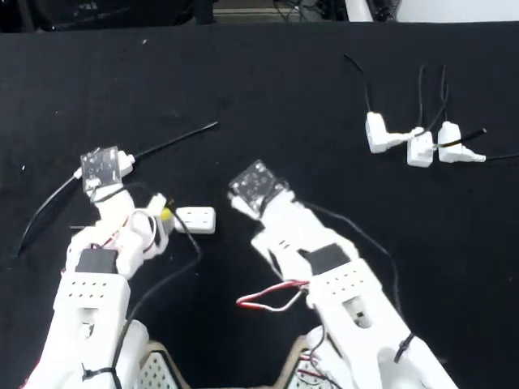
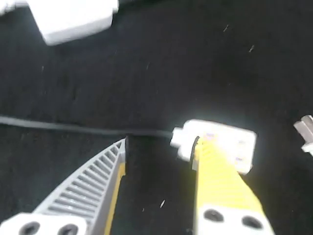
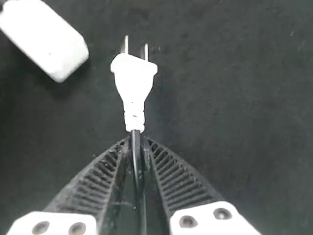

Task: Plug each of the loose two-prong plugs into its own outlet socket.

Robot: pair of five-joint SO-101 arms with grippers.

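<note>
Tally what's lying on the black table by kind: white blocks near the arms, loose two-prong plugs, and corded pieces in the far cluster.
White blocks near the arms: 2
Loose two-prong plug: 1
White corded pieces in the far cluster: 3
Total: 6

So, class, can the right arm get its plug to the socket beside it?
Probably yes. The right gripper is shut just behind the plug, and bare cloth lies between plug and socket. The prongs point past the socket, though, so the arm would likely need to turn.
</note>
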